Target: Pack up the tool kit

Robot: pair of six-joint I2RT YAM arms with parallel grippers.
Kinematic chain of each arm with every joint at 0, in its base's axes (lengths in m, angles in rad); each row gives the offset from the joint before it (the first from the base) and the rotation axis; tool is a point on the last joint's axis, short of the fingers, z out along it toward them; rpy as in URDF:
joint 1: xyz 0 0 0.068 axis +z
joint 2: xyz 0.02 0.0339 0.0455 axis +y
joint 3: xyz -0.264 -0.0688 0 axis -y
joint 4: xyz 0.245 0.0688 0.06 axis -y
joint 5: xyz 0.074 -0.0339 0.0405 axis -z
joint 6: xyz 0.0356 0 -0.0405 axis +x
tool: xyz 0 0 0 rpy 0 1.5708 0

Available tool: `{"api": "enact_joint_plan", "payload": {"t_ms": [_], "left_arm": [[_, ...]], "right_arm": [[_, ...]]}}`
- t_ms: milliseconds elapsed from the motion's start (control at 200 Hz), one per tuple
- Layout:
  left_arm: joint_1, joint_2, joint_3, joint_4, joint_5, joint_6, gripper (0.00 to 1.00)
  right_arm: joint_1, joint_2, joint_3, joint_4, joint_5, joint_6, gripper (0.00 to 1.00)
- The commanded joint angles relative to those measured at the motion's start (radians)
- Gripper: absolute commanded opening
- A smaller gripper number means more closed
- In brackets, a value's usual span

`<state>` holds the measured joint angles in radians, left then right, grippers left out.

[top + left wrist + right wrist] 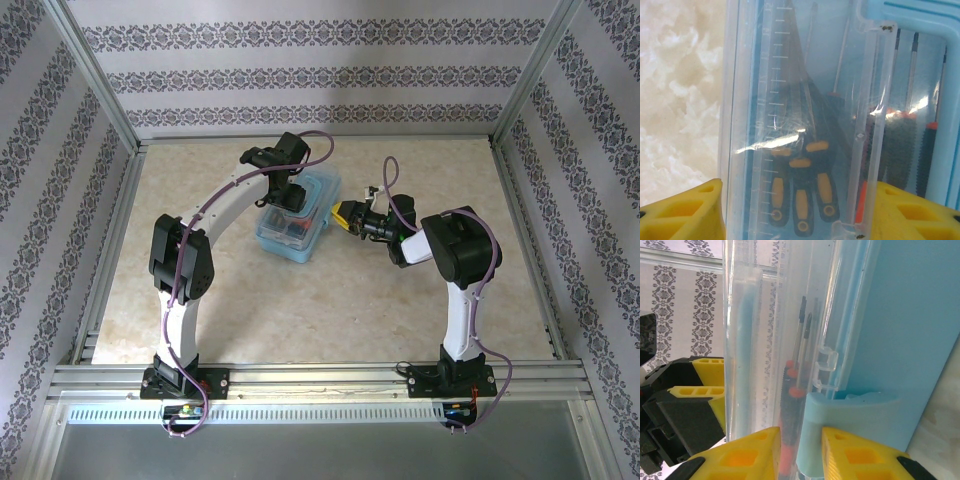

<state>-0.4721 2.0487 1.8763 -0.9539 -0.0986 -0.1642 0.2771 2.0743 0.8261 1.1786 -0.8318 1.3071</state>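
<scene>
A pale blue, see-through tool case (293, 232) lay on the marbled desk (400, 300), a little left of the middle and toward the far side, between the two arms. The left arm (215, 215) arched over from the near edge, its left jaws hanging directly above the middle of the case. The right arm (455, 250) bent inward from the other side, and its right jaws met the case at its right edge.

In the left wrist view the case (790, 75) ran up the frame under a clear lid with ruler marks. Inside it lay three screwdrivers with black and yellow handles (800, 195), packed close side by side, and beside them, past a clear divider, several with black and red handles (900, 145). The left jaws stood wide. Their yellow fingers (680, 210) sat at the two bottom corners, with the lid spanning the gap between them. Whether the fingers touched the lid could not be told.

From the right wrist the case (910, 330) showed edge-on, its blue shell on the right and its clear lid on the left, with the screwdriver shafts and red collars (795, 375) visible through the plastic. The right jaws were narrow, their yellow fingers (740, 455) on either side of the pale blue latch (850, 415) and the rim of the lid. The yellow and black fingers (700, 382) of the left arm showed beyond the lid, at the left.
</scene>
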Motion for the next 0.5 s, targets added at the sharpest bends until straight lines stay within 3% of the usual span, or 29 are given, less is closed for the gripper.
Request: {"api": "enact_joint_plan", "payload": {"t_ms": [0, 495], "left_arm": [[-0.013, 0.110, -0.059, -0.149, 0.057, 0.006, 0.41], [-0.013, 0.113, -0.059, -0.149, 0.066, 0.008, 0.41]], "right_arm": [[0.015, -0.003, 0.037, 0.038, -0.023, -0.005, 0.29], [0.044, 0.052, 0.047, 0.020, 0.018, 0.000, 0.28]]}}
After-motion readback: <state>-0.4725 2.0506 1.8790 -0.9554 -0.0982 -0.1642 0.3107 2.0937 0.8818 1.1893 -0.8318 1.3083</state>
